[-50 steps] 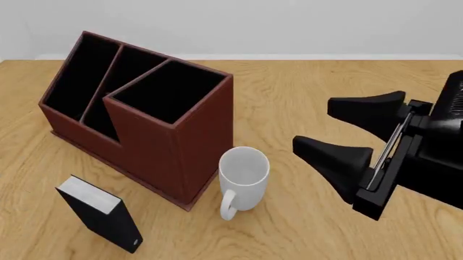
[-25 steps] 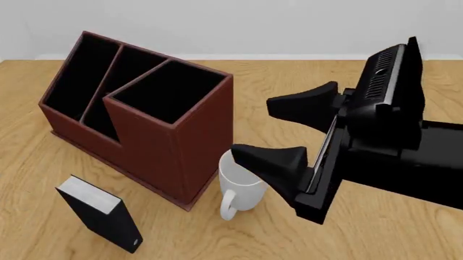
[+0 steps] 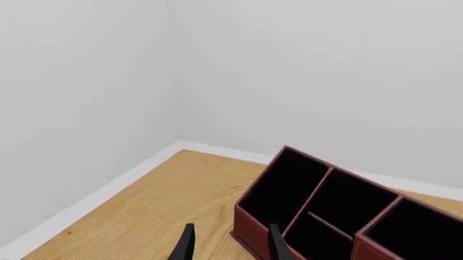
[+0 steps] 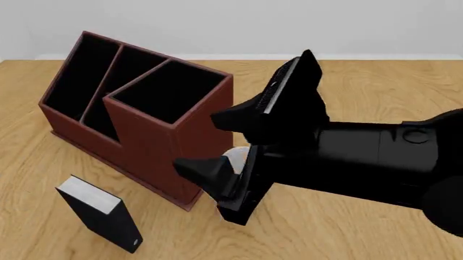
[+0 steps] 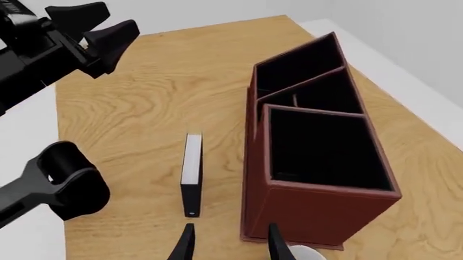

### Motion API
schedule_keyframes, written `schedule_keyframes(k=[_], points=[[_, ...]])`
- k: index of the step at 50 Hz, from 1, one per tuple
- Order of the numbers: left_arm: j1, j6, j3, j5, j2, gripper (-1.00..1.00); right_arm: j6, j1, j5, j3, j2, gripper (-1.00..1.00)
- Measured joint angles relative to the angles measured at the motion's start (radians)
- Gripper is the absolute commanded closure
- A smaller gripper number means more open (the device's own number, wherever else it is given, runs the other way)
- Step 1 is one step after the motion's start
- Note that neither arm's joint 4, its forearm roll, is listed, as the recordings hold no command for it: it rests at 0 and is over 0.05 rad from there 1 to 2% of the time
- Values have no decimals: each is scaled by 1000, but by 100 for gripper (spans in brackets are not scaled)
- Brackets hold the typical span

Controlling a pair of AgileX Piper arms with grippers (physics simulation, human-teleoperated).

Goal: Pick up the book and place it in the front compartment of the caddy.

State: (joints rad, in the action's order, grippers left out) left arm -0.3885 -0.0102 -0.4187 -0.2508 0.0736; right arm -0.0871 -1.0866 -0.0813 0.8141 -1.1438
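Right gripper, jaws spread and empty, has swung left toward the caddy, closing on the book.

Matte black arm, wedge-shaped fingers, ribbed end effector

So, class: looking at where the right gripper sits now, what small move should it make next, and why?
Probably carry the right gripper on leftward and down toward the book. The jaws stand open with nothing between them, hanging over bare table in front of the caddy, while the book stands ungrasped on the table to its left.
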Motion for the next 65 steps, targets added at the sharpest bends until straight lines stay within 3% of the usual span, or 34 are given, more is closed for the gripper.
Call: schedule_keyframes(k=[12,34,65], points=[[-3,-15,-6,-21,-25,-100,6,-34,23,56,-105,-100],[-1,-44,-15,-52,-54,-100,74,-105,42,202,-375,-100],[6,-62,-20,-67,-70,-100,107,-121,34,386,-669,-100]])
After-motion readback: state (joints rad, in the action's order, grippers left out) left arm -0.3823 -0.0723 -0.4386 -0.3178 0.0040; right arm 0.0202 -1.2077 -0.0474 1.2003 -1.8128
